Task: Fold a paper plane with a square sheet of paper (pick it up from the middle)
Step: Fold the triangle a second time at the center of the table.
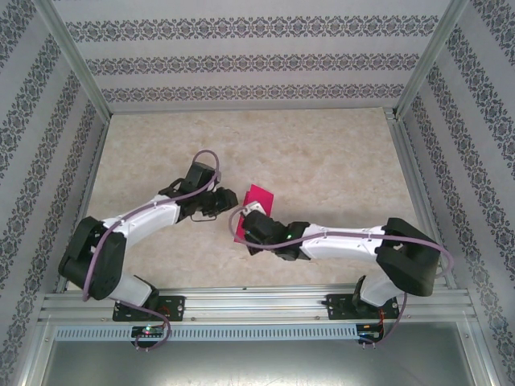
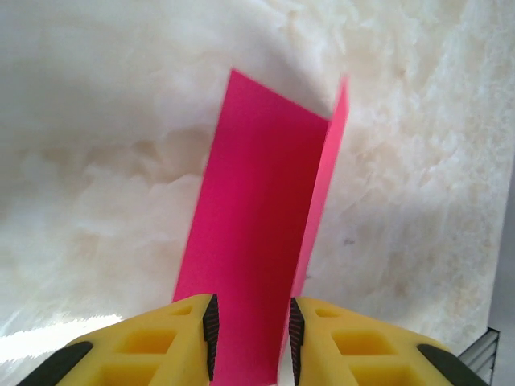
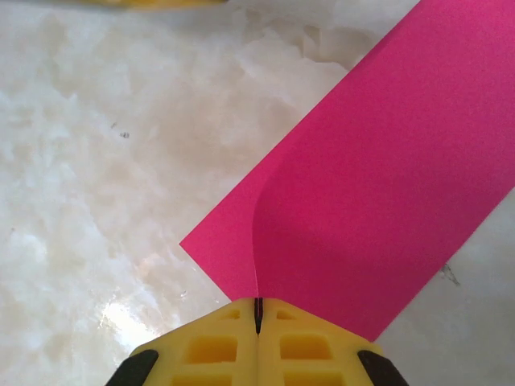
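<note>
The square sheet of paper (image 1: pixel 259 199), magenta-pink and bent into two layers along a fold, stands off the marble table between my two grippers. My right gripper (image 1: pixel 245 227) pinches its near edge: in the right wrist view the yellow fingers (image 3: pixel 217 346) meet with no gap at the right gripper's (image 3: pixel 258 304) tip, and the paper (image 3: pixel 378 201) fans out from there. My left gripper (image 1: pixel 225 201) reaches in from the left. In the left wrist view the paper (image 2: pixel 257 225) runs between the left gripper's (image 2: pixel 251 310) spread jaws, whose ribbed pads (image 2: pixel 210 334) stand apart.
The beige marble tabletop (image 1: pixel 322 153) is bounded by patterned walls and aluminium posts (image 1: pixel 76 64). A metal rail (image 1: pixel 257 304) carrying both arm bases runs along the near edge. A corner of this rail (image 2: pixel 483 354) appears low right in the left wrist view.
</note>
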